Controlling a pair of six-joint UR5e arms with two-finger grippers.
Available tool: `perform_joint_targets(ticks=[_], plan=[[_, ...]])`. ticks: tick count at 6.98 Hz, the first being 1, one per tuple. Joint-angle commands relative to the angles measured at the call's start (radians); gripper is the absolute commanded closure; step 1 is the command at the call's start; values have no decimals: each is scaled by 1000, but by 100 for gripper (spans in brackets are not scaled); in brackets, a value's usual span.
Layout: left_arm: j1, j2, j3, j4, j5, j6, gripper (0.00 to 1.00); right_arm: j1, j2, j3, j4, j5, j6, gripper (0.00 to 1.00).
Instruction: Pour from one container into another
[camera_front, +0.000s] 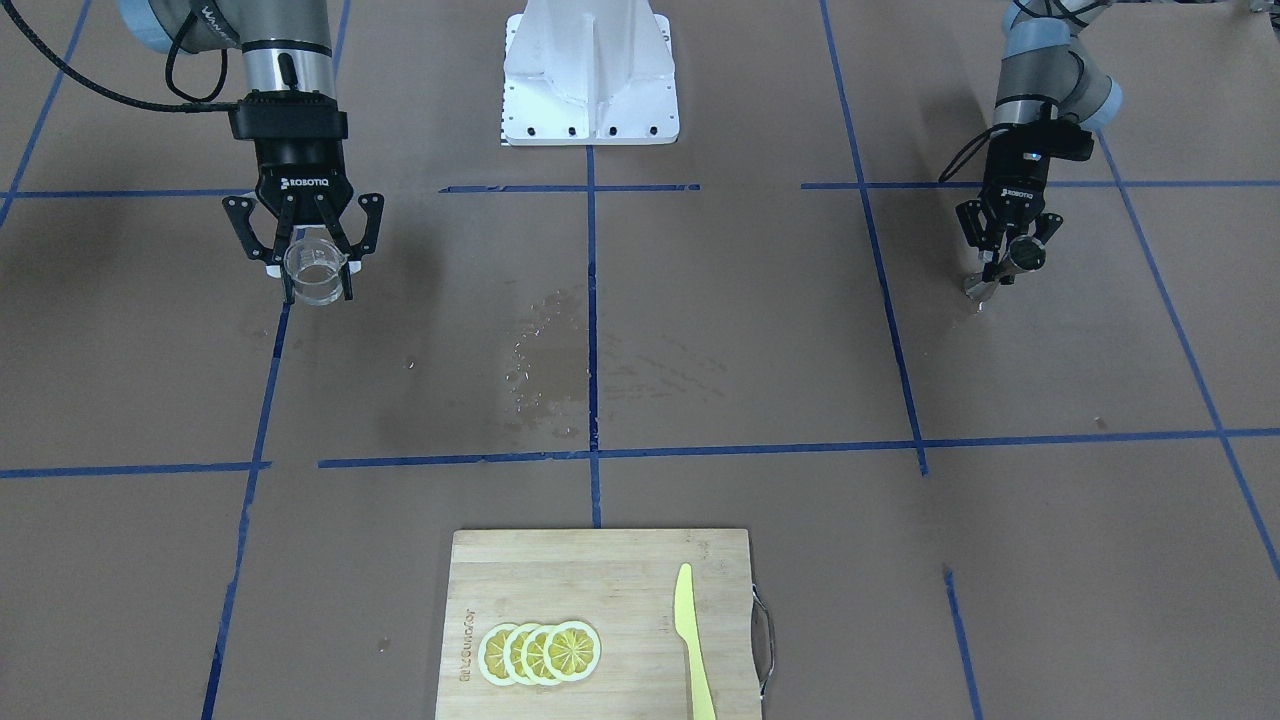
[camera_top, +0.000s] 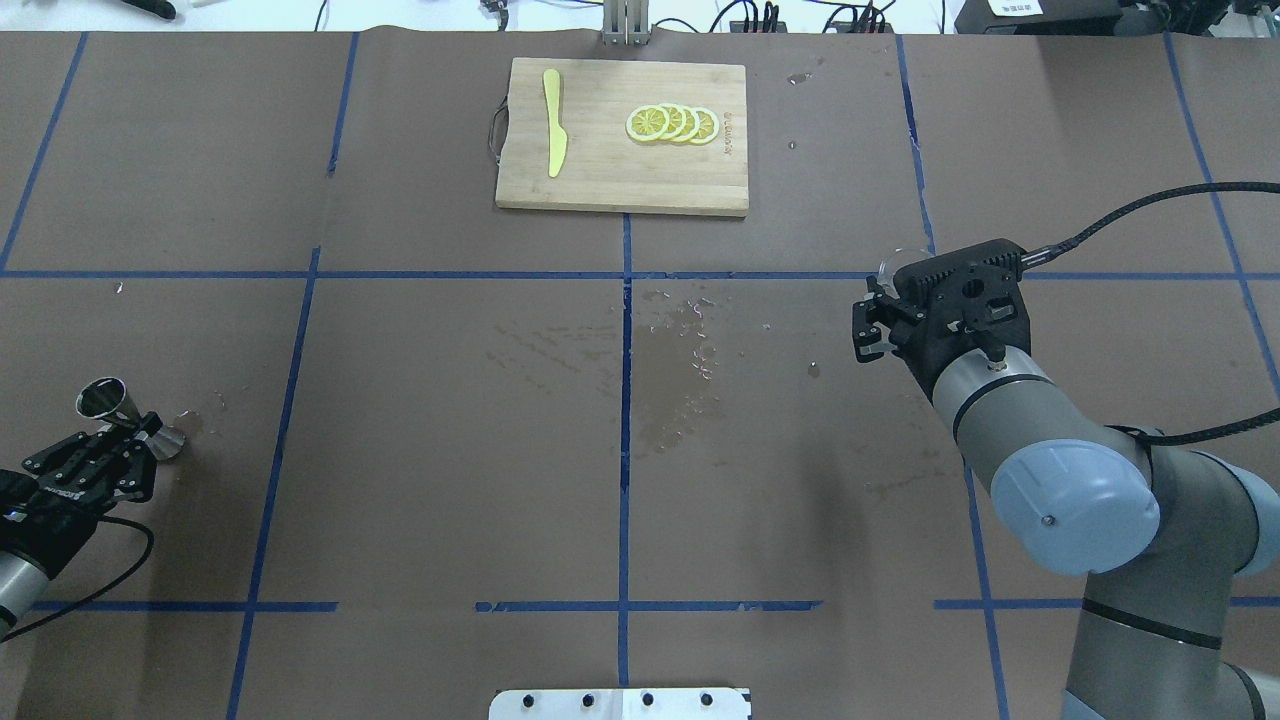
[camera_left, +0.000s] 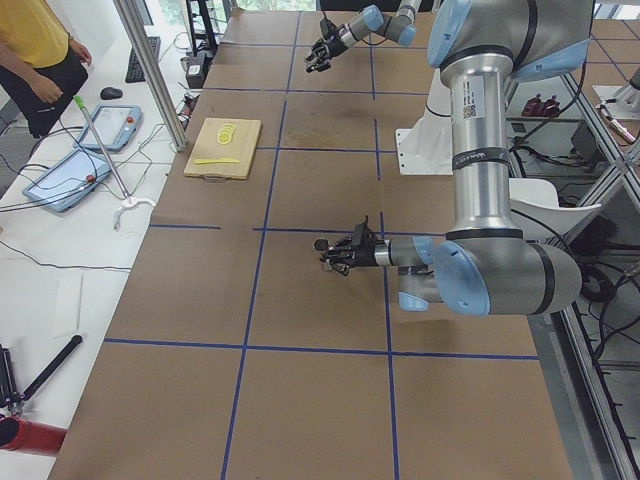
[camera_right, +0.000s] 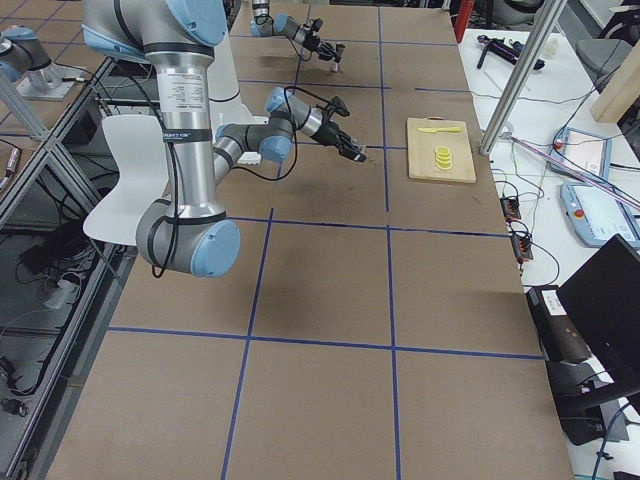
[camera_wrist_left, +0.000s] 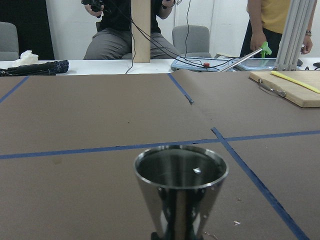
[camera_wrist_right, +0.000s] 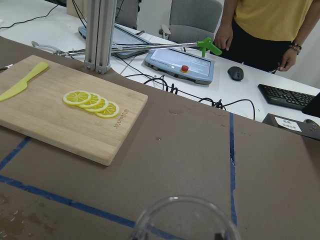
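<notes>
Presently, my right claw (camera_front: 318, 290) clasps the small clear glass pouring cup (camera_front: 315, 268) upright, apparently against spillage, while my left claw (camera_front: 1003, 268) grips the silvery hourglass-shaped steel jigger (camera_front: 1025, 255) at its waist, mouth clear, well apart across the brown surface (camera_front: 700, 330).

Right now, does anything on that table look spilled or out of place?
Yes: a wet patch of droplets darkens the table at its middle, along the blue tape line, apart from the glass cup and the steel jigger. It looks like spilled liquid.
</notes>
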Motion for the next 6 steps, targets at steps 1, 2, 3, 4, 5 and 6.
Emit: perform_joint_targets(ticks=[1,2,3,4,5,6], plan=[[0,0,-1,0,-1,-1,100,0,4,7,0,7,0,100],[2,0,-3,-2,-1,-1,99,-2,5,11,0,9,0,100],[2,0,-3,-2,-1,-3,94,-3,7,14,0,9,0,100],[2,0,-3,-2,-3,-1,91,-3,10,14,0,9,0,100],[2,0,-3,0,-3,-1,89,-3,11,14,0,9,0,100],[3,0,-3,0,-3,-1,87,-3,11,14,0,9,0,100]])
